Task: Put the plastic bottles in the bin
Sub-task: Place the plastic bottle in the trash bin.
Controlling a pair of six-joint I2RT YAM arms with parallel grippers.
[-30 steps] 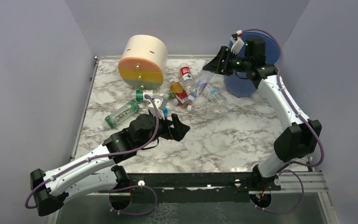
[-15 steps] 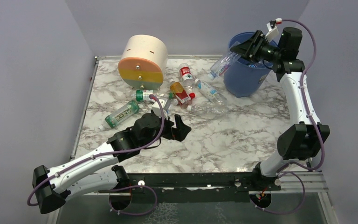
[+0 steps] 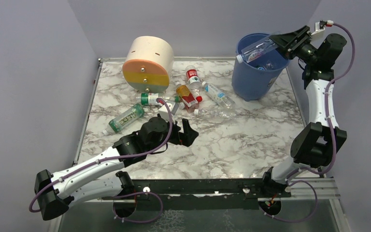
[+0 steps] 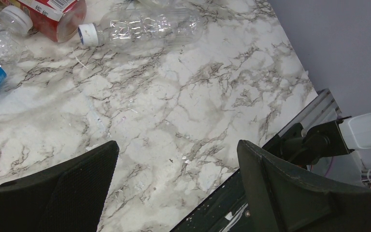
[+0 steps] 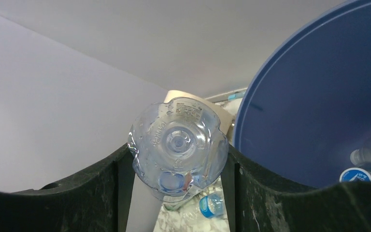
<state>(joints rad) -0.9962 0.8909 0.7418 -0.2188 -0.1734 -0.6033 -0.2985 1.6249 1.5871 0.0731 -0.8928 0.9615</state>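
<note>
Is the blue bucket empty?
No. The right wrist view shows capped bottles lying inside the blue bin. The right gripper holds another clear bottle over it.

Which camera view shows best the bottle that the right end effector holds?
The top external view: the bottle shows along its length, above the bin. The right wrist view shows only its base, end-on between the fingers. The left wrist view misses it.

Two slender robot arms are shown, the left arm (image 3: 84,169) and the right arm (image 3: 319,96), each built of smooth white shell links joined by bulky black joints, trailed by a looping purple cable (image 3: 168,121), and tipped with broad, matte black, wedge-shaped fingers (image 4: 294,193).
</note>
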